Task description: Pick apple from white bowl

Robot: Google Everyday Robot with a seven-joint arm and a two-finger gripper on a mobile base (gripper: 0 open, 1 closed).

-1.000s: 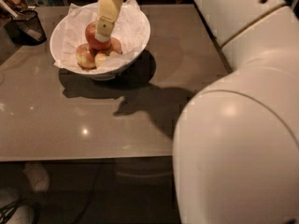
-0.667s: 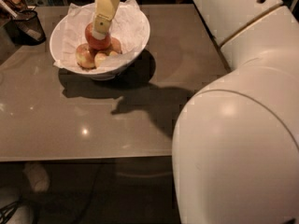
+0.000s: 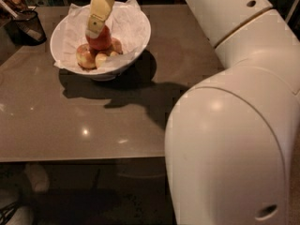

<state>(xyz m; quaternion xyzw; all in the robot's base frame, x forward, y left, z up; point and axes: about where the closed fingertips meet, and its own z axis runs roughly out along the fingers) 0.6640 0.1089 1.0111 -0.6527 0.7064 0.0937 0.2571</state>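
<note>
Brown table (image 3: pixel 70 125) — above the white bowl (image 3: pixel 142 32), pincer (image 3: pixel 93 32) is over the apple (image 3: pixel 102 42), not gripping it.

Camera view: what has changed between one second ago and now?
The pincer has shifted slightly toward the picture's left, above the white bowl, and now sits in front of the apple. It is not gripping the apple. The bowl, the apple, the smaller apples, the mesh cup and the table stayed put.

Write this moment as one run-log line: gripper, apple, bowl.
stage: reaching for apple | gripper: open, above white bowl and apple | apple: in bowl among smaller apples | pick: not yet done
</note>
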